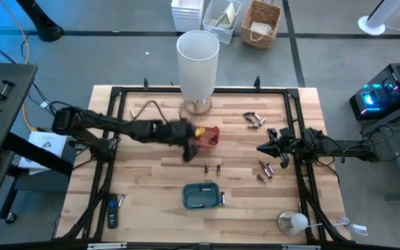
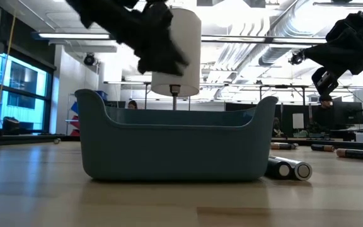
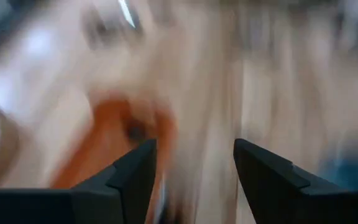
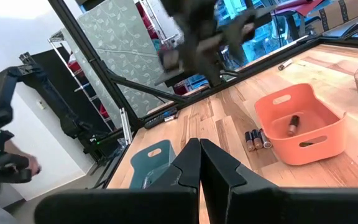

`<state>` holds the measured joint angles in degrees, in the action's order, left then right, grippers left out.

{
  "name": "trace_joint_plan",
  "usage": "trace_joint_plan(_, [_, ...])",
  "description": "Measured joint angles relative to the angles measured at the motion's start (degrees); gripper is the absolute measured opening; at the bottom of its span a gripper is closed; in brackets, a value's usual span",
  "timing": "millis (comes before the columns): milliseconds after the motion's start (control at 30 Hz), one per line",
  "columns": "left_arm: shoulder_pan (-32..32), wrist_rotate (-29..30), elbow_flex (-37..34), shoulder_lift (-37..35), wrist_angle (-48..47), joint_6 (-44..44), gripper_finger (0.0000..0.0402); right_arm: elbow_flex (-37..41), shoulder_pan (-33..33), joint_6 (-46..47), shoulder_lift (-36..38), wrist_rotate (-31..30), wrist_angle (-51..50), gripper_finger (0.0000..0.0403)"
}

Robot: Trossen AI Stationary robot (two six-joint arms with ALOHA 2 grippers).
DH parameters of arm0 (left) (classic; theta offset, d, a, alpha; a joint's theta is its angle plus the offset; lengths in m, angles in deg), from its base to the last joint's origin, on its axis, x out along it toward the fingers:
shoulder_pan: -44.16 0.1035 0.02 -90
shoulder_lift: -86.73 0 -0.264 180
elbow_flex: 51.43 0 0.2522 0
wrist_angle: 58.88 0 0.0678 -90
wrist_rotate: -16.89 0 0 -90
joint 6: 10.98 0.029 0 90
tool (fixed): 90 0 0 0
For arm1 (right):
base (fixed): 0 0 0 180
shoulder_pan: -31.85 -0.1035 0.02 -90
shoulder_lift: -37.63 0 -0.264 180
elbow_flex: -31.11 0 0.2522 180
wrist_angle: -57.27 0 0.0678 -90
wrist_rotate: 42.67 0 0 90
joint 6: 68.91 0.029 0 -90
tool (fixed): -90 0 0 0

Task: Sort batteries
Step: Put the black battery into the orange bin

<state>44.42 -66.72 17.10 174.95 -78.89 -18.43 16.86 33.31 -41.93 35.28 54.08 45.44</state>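
We note sorting is barely underway. The orange tray [image 4: 298,123] holds one dark battery [image 4: 293,124]; three more [image 4: 256,139] lie just beside it on the table [image 1: 151,201]. The blue tray [image 1: 201,196] seems to hold a silvery one. Loose batteries [image 1: 255,121] remain scattered near the right end effector [image 1: 261,148], whose fingers are pressed together, empty. The left end effector [image 3: 194,165], fingers parted with nothing between them, hovers beside the orange tray.

Grey floor [image 1: 353,42], wicker basket [image 1: 261,23], windows [image 2: 11,88] at left.
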Motion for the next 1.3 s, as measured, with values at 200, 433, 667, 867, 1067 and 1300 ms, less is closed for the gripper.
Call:
trace_joint_plan(200, [-6.13,3.31,0.51,4.72,-5.27,13.62,0.0182,0.0,0.01,0.0,0.07,0.0,-0.02,0.0])
trace_joint_plan(433, [-4.42,3.68,0.49,12.13,-0.58,15.53,0.0168,0.02,0.0,0.0,-0.19,-0.04,-0.02,0.0])
trace_joint_plan(667, [-2.79,-1.42,0.45,16.46,-0.9,13.69,0.0147,0.01,0.02,0.0,-0.2,-0.07,-0.02,0.0])
trace_joint_plan(867, [-2.24,-0.76,0.41,18.29,-0.96,12.62,0.0125,0.0,0.0,0.0,-0.26,-0.09,-0.02,0.0])
trace_joint_plan(1067, [-1.91,-0.54,0.28,17.51,-0.9,7.97,0.0121,0.02,0.02,0.0,-0.26,-0.11,-0.02,0.0])
trace_joint_plan(1300, [-2.7,4.71,0.34,14.84,1.88,16.4,0.0121,0.0,0.0,0.0,-0.26,-0.15,-0.02,0.0])
